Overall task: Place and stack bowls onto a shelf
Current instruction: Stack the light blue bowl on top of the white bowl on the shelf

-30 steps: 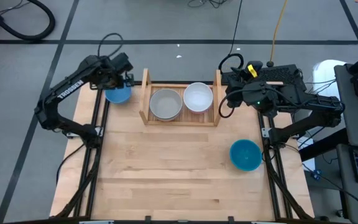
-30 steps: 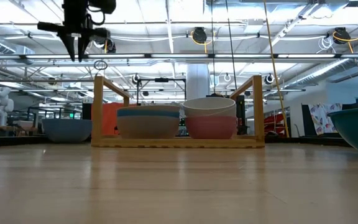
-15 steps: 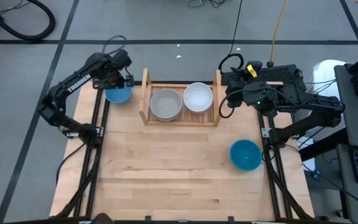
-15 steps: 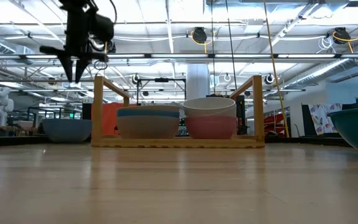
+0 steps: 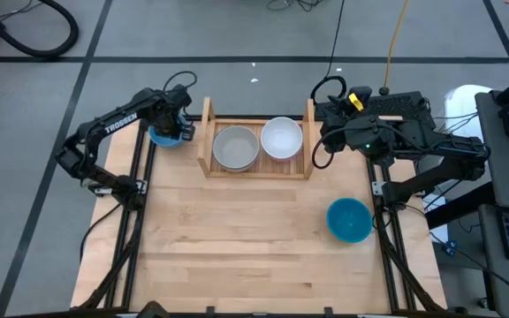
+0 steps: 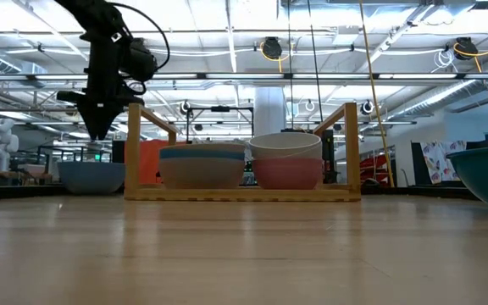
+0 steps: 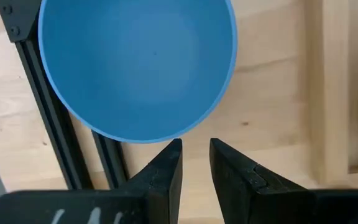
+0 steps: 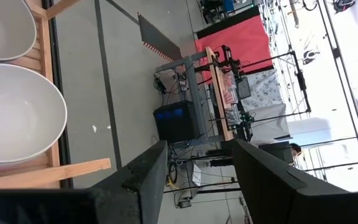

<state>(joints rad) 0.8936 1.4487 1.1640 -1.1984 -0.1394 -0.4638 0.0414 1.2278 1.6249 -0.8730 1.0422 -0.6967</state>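
Low light-wood slatted shelf with two upright side boards, set at the far middle of the counter. Inside, side by side: at left a stack topped by a grey-beige round plastic bowl, with a blue rim band showing beneath it in the low view; at right a white round plastic bowl nested upright in a pink round plastic bowl. Just left of the shelf, upright, a blue round plastic bowl. Well apart at near right, upright, a teal round plastic bowl.
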